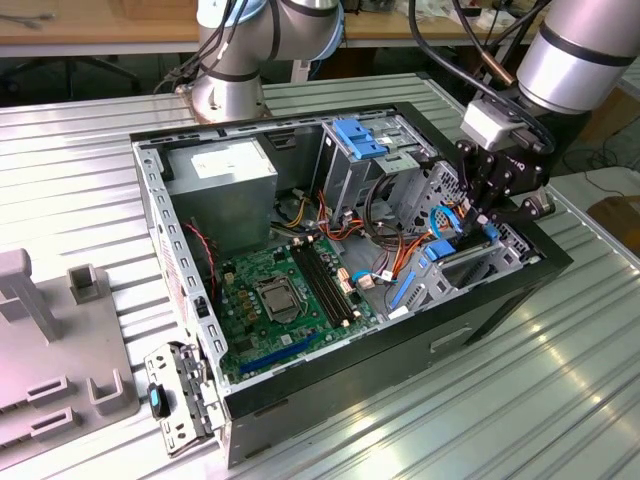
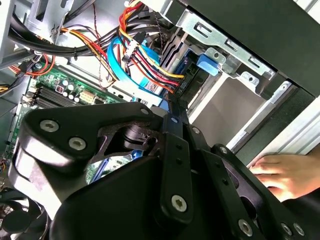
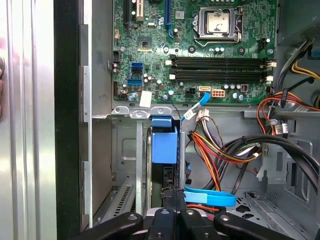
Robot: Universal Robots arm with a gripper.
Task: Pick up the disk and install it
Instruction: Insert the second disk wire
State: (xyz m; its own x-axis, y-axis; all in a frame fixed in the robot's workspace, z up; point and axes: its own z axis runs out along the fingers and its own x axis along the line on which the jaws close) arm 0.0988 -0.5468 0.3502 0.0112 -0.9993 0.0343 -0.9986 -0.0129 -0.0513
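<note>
Gripper (image 1: 487,222) is down inside the open PC case (image 1: 190,300), at the case's front end near the exterior view's right edge of the ribbed metal table (image 1: 420,400). Fingers (image 3: 170,212) are closed on each other at the disk's edge: the first wrist view shows the blue carrier tab and the thin dark drive edge running straight up from the fingertips. The disk stands on edge in the low drive cage (image 1: 480,262) by the case's front wall, beside the motherboard (image 1: 275,300). Looks partly seated in the slot, but depth is hard to judge from these angles. A flat blue cable (image 3: 210,197) loops just beside the fingers, with the orange/red/yellow wire bundle (image 3: 220,150) next to it. In the second wrist view, the carrier's blue tab (image 2: 207,62) sits against the cage rail, and a person's hand (image 2: 285,175) rests outside the case wall.
</note>
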